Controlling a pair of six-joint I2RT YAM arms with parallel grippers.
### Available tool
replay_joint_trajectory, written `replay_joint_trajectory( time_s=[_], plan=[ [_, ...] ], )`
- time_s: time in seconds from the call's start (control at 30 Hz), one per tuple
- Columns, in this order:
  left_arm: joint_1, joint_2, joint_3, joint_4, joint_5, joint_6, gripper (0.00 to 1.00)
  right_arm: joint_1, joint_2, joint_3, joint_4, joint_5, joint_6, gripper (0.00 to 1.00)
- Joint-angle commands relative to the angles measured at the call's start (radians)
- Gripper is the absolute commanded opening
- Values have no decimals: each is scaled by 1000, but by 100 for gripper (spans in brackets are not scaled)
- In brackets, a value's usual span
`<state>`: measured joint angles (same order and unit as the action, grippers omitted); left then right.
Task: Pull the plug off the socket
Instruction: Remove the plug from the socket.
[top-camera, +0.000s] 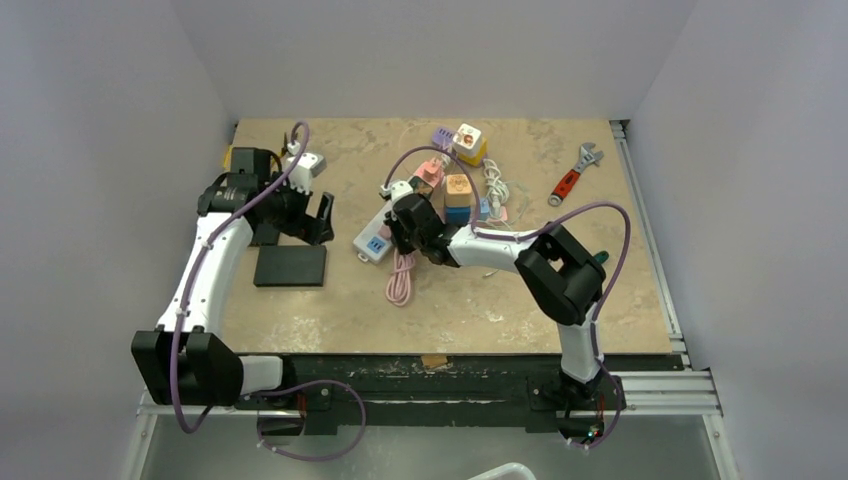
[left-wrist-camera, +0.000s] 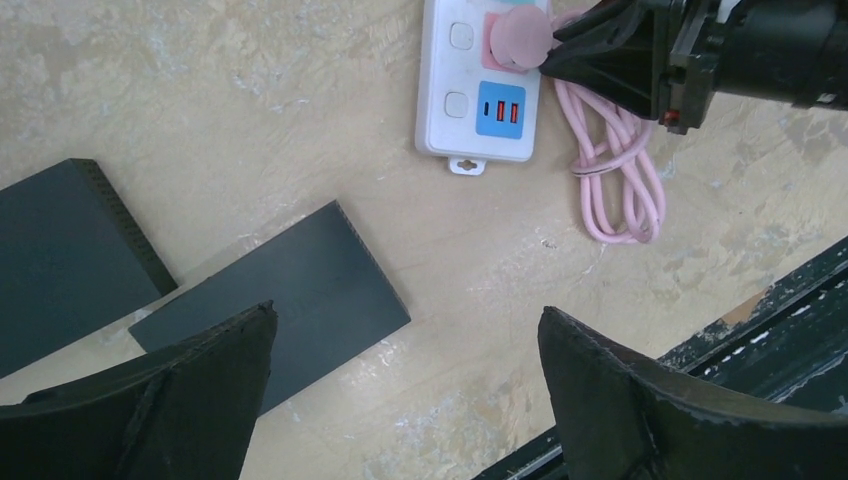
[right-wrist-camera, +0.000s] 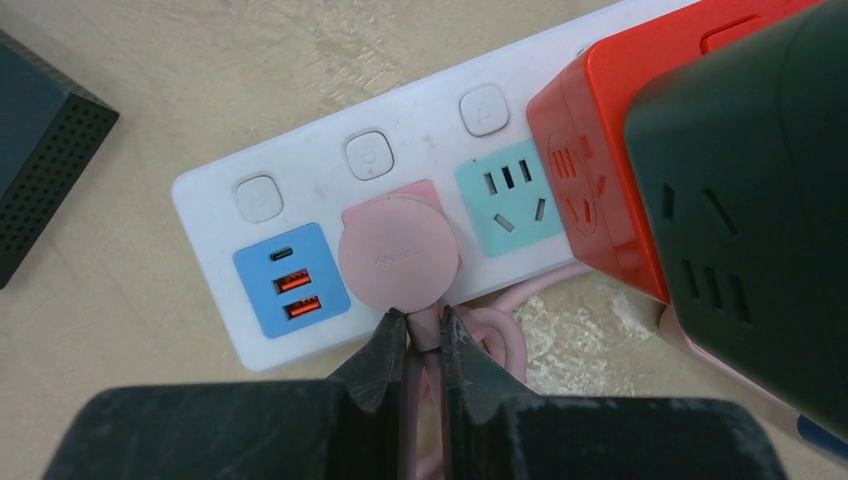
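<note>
**Right tool pinched at the plug's neck, plug seated in the strip**

From the right wrist camera I see the pink plug (right-wrist-camera: 398, 250) sitting flush in the white power strip (right-wrist-camera: 300, 190). It sits between the blue USB panel (right-wrist-camera: 290, 280) and a teal socket (right-wrist-camera: 510, 195). My right tool (right-wrist-camera: 422, 320) has its two fingers (right-wrist-camera: 375, 360) drawn together on the short pink neck where the cord leaves the plug. The tips are just under the round plug body. The grip is on that neck and not on the plug's face.

A red cube adapter (right-wrist-camera: 590, 170) sits plugged into the strip just past the teal socket, with a dark green block (right-wrist-camera: 750, 200) against it.

From the overhead camera, the strip lies diagonally near the middle of the desk (top-camera: 480, 300). The right arm reaches in over it from the right. The coiled pink cord (top-camera: 400, 282) lies on the near side of the strip.

My left tool (left-wrist-camera: 405, 315) hangs well to the left of the strip with its jaws wide apart and nothing between them. Below it lies a flat black plate (left-wrist-camera: 290, 290), with a second black piece (left-wrist-camera: 60, 260) beside that.

A red-handled wrench (top-camera: 572, 175) rests toward the far right of the desk, well apart from everything else.
</note>
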<state>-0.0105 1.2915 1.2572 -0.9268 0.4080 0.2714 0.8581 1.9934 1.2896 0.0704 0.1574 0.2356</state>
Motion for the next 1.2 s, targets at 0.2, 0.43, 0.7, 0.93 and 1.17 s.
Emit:
replay_joint_trajectory(
  time_s=[0.2,0.43,0.7,0.93,1.17],
  plan=[
    [-146,-96,-305,379,-86,294,100,10,-141,55,-120,-171,73,0],
    [-148,-151,-336,343,2,652,100,9,-133,136,-218,-219,58,0],
    [-173,-403,-638,495,177,1217,100,3,-136,184,-255,-259,95,0],
    [-183,-388,-832,815,281,1370,100,-39,-154,217,-290,-329,124,0],
    [-192,-292,-907,1094,308,1385,100,-72,-183,205,-272,-393,145,0]
  ],
)
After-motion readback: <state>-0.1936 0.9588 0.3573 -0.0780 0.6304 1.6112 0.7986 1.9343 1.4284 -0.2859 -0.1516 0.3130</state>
